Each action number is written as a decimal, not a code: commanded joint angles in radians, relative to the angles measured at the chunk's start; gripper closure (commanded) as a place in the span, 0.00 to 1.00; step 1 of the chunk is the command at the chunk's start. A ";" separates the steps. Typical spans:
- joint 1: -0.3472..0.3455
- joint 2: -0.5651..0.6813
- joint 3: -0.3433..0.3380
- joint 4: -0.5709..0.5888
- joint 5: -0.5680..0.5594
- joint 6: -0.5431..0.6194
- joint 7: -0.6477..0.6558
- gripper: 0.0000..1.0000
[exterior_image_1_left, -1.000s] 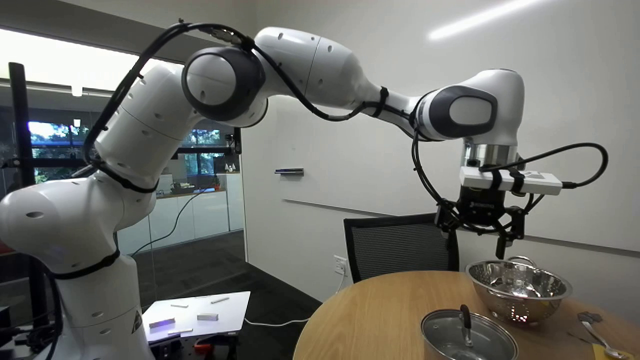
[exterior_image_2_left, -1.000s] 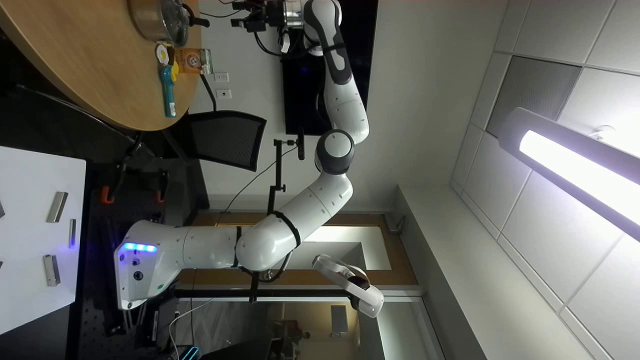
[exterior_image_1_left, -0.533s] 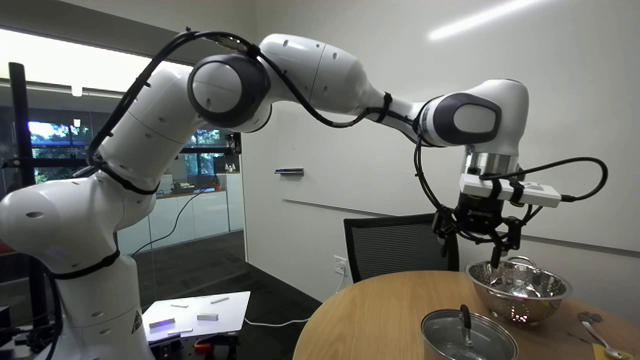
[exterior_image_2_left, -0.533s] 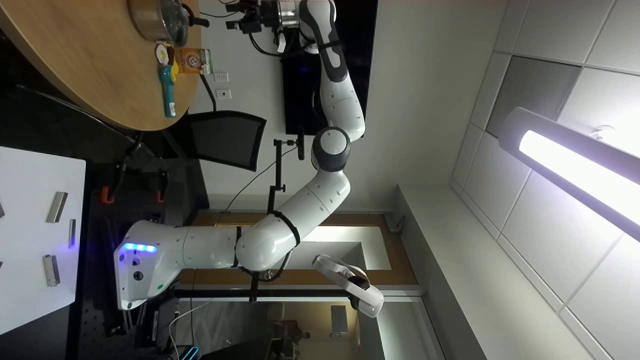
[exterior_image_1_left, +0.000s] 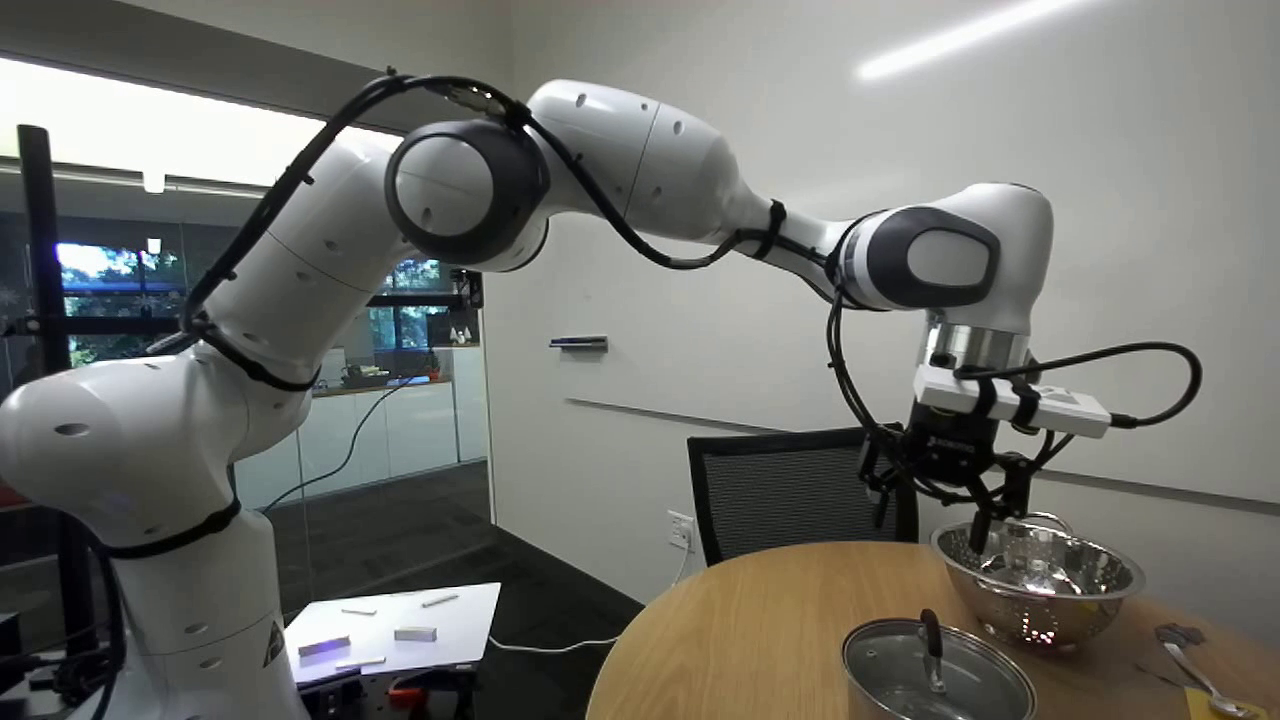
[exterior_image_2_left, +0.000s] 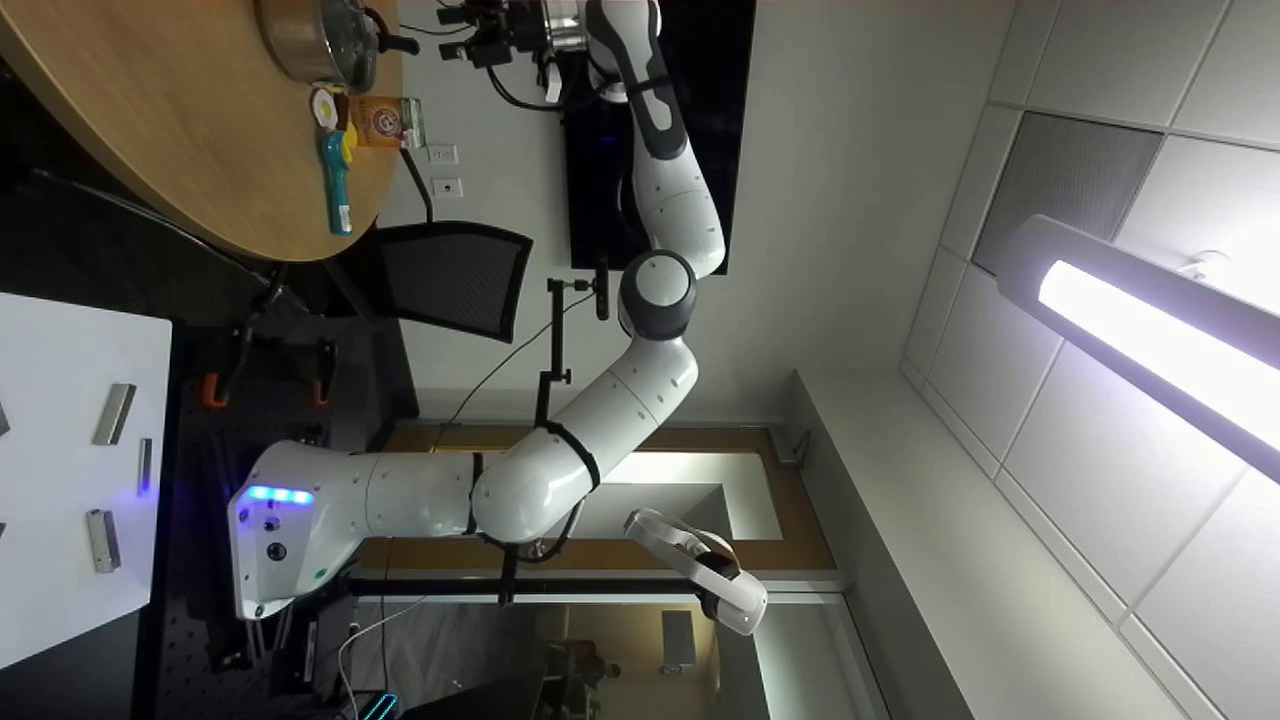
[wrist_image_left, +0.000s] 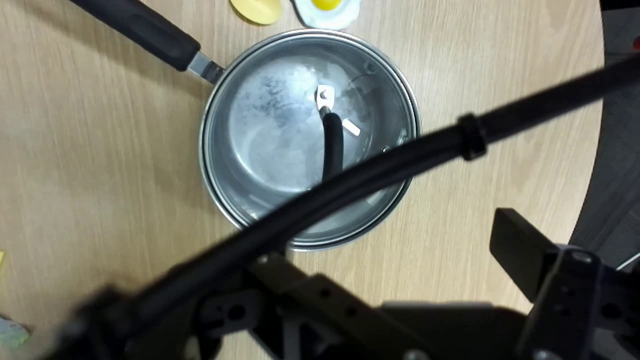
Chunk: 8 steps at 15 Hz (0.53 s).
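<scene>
My gripper (exterior_image_1_left: 930, 522) is open with nothing between its fingers, in the air above the round wooden table (exterior_image_1_left: 740, 640). It also shows in an exterior view (exterior_image_2_left: 455, 33) and in the wrist view (wrist_image_left: 400, 260). Nearest below it is a steel pot (wrist_image_left: 260, 135) with a glass lid and a black arched lid knob (wrist_image_left: 333, 142). The pot's long black handle (wrist_image_left: 145, 30) points to the upper left there. The pot also shows in both exterior views (exterior_image_1_left: 940, 675) (exterior_image_2_left: 300, 45). A shiny perforated colander (exterior_image_1_left: 1040, 595) stands behind the gripper. A black cable hides part of the lid.
A toy fried egg (wrist_image_left: 327, 12) and a yellow piece (wrist_image_left: 257, 10) lie beside the pot. A teal-handled item (exterior_image_2_left: 337, 185), an orange packet (exterior_image_2_left: 378, 122) and a spoon (exterior_image_1_left: 1195, 680) lie on the table. A black chair (exterior_image_1_left: 800, 490) stands behind, against the whiteboard wall.
The arm has lowered the gripper toward the table, shifting slightly left in the upright exterior view. The gripper tilts a little more. It stays open; the objects on the table have not moved.
</scene>
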 joint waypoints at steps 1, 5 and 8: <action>0.004 0.012 0.004 -0.002 -0.020 0.022 -0.001 0.00; 0.005 0.030 -0.002 -0.007 -0.032 0.040 0.013 0.00; 0.006 0.043 -0.008 -0.012 -0.041 0.048 0.024 0.00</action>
